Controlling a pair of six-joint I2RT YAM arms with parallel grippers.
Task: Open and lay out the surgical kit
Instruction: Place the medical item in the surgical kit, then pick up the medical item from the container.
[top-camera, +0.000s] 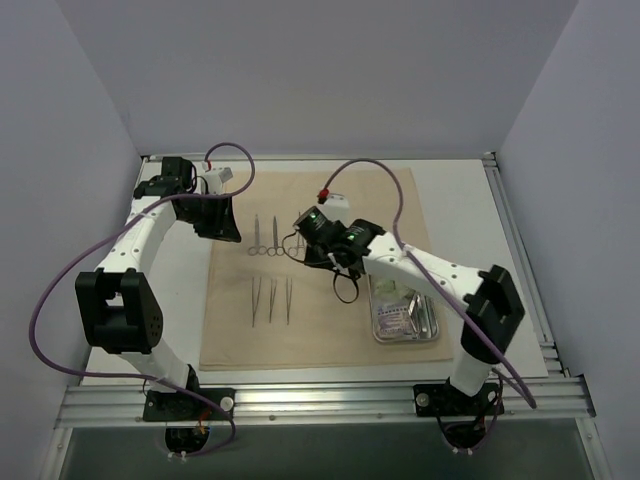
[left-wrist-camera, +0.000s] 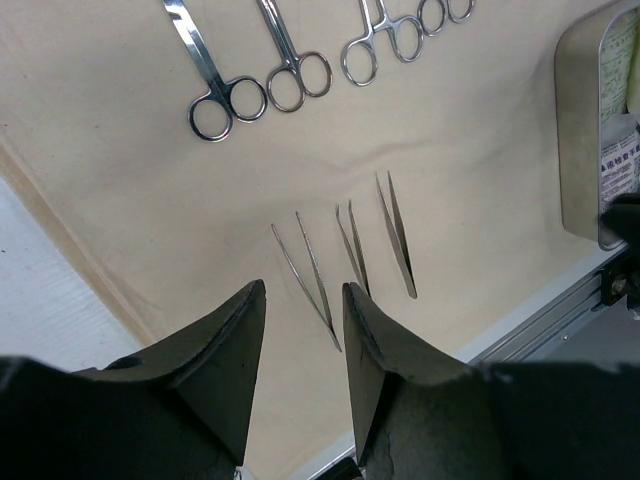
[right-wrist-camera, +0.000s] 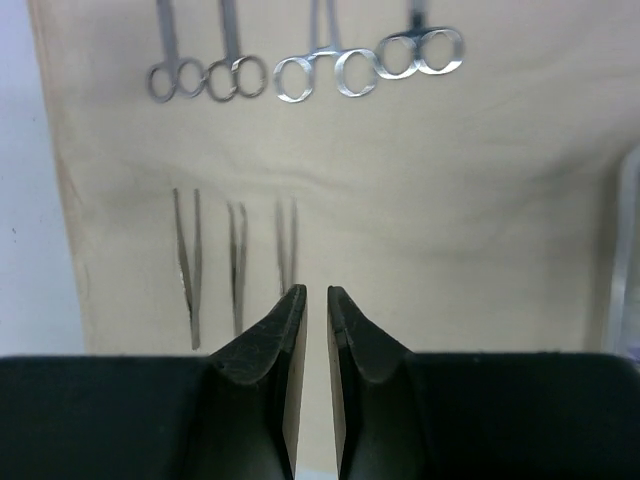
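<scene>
The surgical kit lies open. Its beige cloth (top-camera: 320, 330) is spread flat on the table. A row of steel ring-handled clamps (top-camera: 265, 237) lies on its far left part, and three tweezers (top-camera: 271, 301) lie side by side nearer. The steel tray (top-camera: 432, 330) sits on the cloth's right side and holds pale packets (top-camera: 395, 315). My left gripper (top-camera: 222, 225) hangs over the cloth's left edge, open and empty (left-wrist-camera: 303, 286), looking down on the tweezers (left-wrist-camera: 350, 250) and clamps (left-wrist-camera: 260, 95). My right gripper (top-camera: 325, 250) hovers above mid-cloth with its jaws a narrow gap apart and nothing between them (right-wrist-camera: 315, 290).
White table (top-camera: 470, 220) borders the cloth on both sides. An aluminium rail (top-camera: 320, 400) runs along the near edge, and grey walls close in at the left, right and back. Purple cables (top-camera: 60, 290) loop from both arms.
</scene>
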